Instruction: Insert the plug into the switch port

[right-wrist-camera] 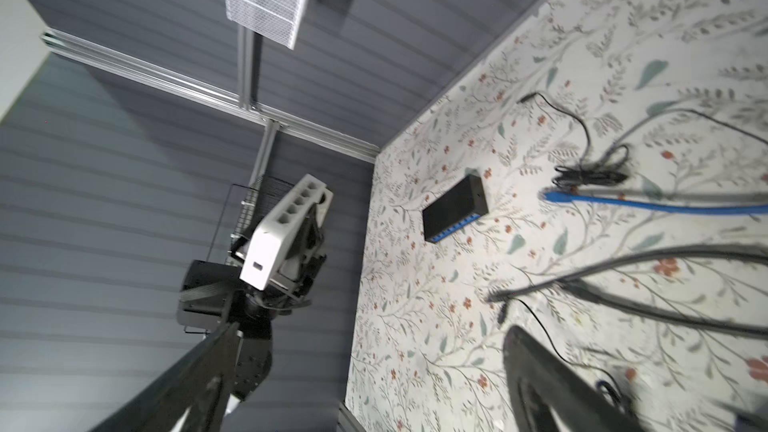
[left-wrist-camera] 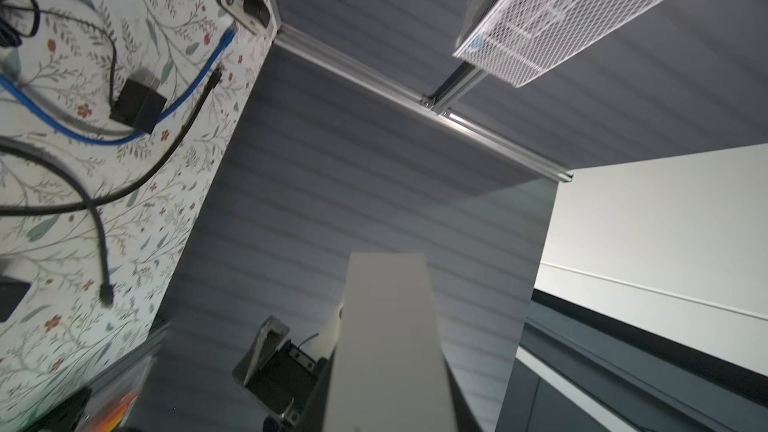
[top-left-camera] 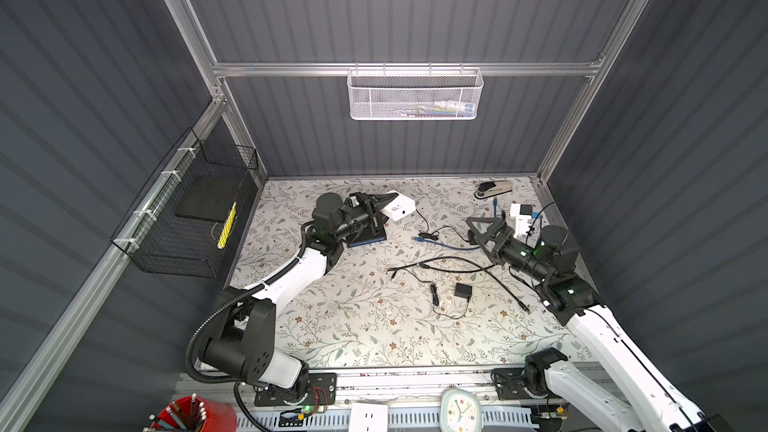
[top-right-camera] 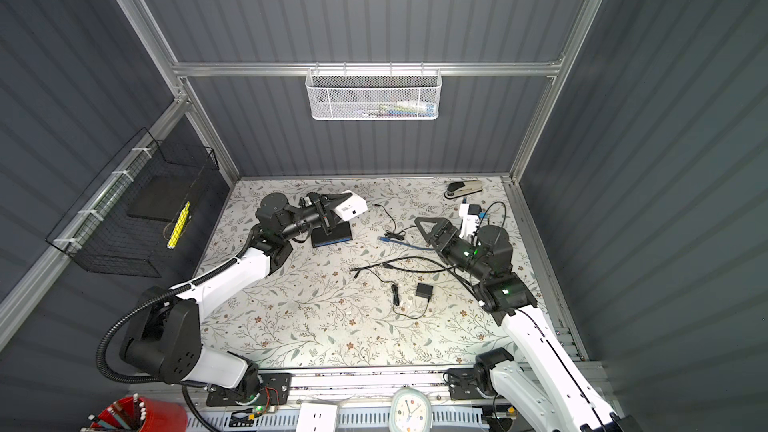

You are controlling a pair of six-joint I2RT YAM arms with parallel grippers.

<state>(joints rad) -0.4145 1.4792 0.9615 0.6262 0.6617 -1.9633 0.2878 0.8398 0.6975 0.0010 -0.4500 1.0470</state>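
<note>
My left gripper (top-left-camera: 377, 213) is shut on a white switch (top-left-camera: 400, 208) and holds it up off the mat at the back left. Its row of ports (right-wrist-camera: 300, 200) shows in the right wrist view. In the left wrist view the switch's body (left-wrist-camera: 386, 338) fills the space between the jaws. The blue cable's plug (top-left-camera: 419, 238) lies on the flowered mat in both top views, a short way left of my right gripper (top-left-camera: 475, 231). That gripper is open with nothing between its fingers (right-wrist-camera: 557, 384). The plug (right-wrist-camera: 549, 195) also shows in the right wrist view.
A black switch with a blue port face (top-left-camera: 368, 239) lies under the left gripper. Black cables (top-left-camera: 449, 261) and a black power adapter (top-left-camera: 462, 290) lie mid-mat. A stapler (top-left-camera: 494, 189) sits back right. A mesh basket (top-left-camera: 415, 95) hangs on the back wall.
</note>
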